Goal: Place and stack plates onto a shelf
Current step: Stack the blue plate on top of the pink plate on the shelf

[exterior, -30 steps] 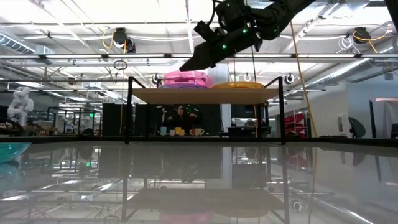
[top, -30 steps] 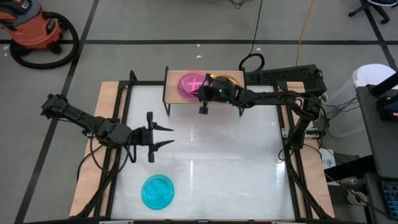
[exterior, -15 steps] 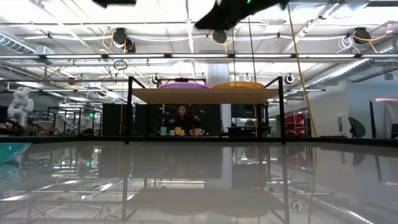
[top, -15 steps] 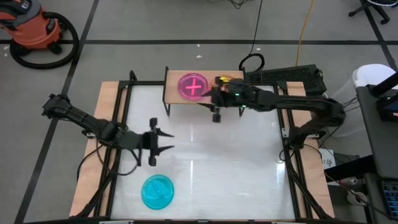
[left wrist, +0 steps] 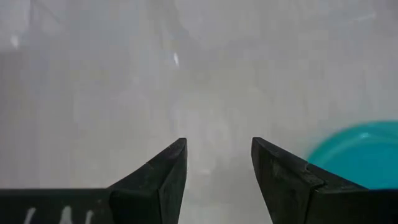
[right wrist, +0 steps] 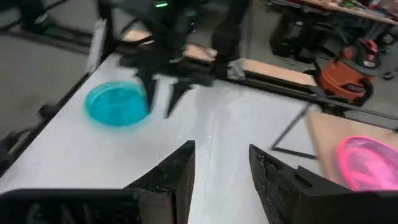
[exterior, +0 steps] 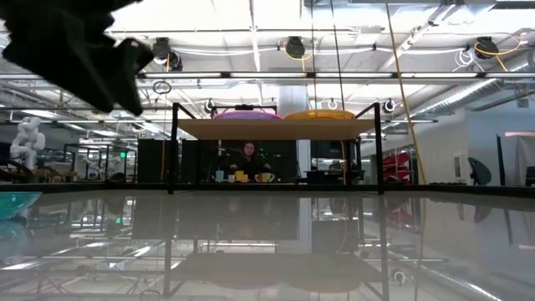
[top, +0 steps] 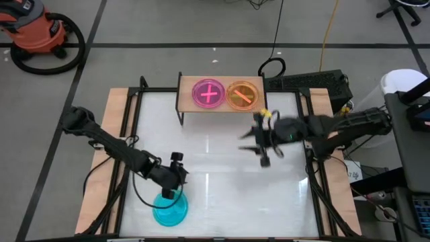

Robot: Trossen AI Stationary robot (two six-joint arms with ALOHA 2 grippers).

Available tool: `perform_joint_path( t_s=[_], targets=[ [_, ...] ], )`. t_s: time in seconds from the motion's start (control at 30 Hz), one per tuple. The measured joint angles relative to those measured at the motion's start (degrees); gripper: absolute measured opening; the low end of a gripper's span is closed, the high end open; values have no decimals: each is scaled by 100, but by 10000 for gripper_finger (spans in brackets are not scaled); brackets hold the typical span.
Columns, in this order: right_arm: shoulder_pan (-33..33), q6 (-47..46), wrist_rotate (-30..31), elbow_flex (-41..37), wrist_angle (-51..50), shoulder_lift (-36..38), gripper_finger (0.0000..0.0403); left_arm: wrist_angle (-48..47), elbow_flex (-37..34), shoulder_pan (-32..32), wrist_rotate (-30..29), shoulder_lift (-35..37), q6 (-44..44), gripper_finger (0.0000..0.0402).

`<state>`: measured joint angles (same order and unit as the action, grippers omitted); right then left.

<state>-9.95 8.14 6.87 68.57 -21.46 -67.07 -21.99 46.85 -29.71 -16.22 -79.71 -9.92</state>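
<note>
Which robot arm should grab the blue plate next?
The left. Its pincer is open right beside the blue plate, while the right pincer hangs open mid-table, nearer the shelf.

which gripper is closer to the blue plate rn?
Left. The left gripper hangs open right at the far edge of the blue plate on the tabletop. The right gripper, also open, is well off across the table, nearer the shelf.
</note>
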Motion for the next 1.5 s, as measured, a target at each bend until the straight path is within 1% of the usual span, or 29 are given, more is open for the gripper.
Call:
perform_joint_path(
  t_s=[0.13,0.23,0.33,0.5,0.6,0.73,0.87,1.03,1.23,1.33,1.5],
  targets=[
    [-740,-198,782,-606,153,70,132,-158,0,74,521,-142,-516,186],
    [-1162,-784,1238,-1261,279,144,132,-150,0,92,613,-146,-664,186],
    [-1515,-1075,1680,-2105,943,351,132,-193,-2,111,836,-146,-623,186],
    [-1820,-1094,1716,-3365,2497,1034,132,136,-307,246,1650,-146,-651,186],
    [-1915,-1098,1718,-3963,3126,1534,132,536,-628,264,2020,-146,-831,186],
    [-1948,-1090,1714,-4642,3853,2139,132,900,-986,264,2091,-146,-1055,186],
    [-1948,-1049,1713,-5262,4663,2613,132,1010,-1238,264,2087,-146,-1228,186],
    [-1948,-919,1704,-5801,5462,3096,132,1272,-1477,264,2072,-146,-1412,186],
    [-1946,-798,1692,-6020,5708,3450,132,1291,-1537,260,2072,-146,-1532,181],
    [-1946,-791,1692,-6021,5727,3506,132,1360,-1537,236,2062,-234,-1530,154],
    [-1946,-791,1690,-6021,5740,3511,132,1543,-1523,170,1992,-443,-1449,92]
  ],
)
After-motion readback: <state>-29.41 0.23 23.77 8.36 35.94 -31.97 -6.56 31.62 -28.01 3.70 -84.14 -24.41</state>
